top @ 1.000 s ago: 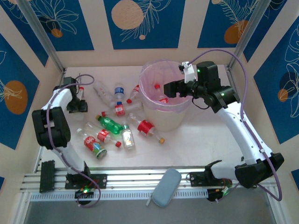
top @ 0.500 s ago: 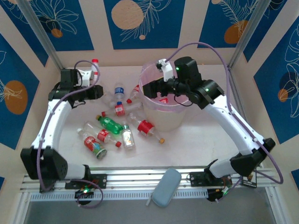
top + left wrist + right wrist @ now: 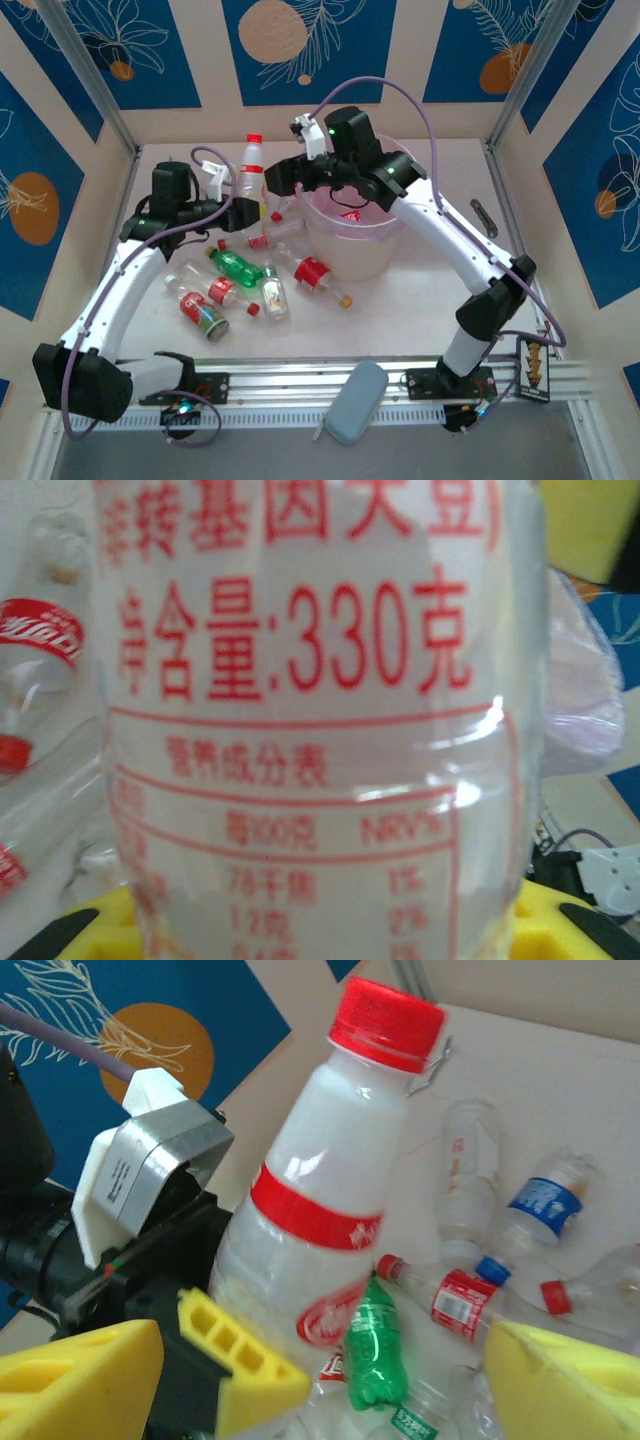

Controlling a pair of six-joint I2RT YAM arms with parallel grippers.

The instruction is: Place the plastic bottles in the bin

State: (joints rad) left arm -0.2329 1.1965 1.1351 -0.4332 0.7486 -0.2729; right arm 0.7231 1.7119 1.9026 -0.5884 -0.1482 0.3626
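Evidently, the white bottle [image 3: 250, 172] was gripped by the left jaws; if released before the open right jaws closed, it could be dropped.

The white bottle [image 3: 300, 730] was cut off top and bottom in the left wrist view, its lowest print blurred, its base elsewhere hidden behind a yellow finger [image 3: 245, 1375] of the left gripper [image 3: 250, 212], and the right arm [image 3: 425, 210] concealed the far rim of the bin [image 3: 360, 255].
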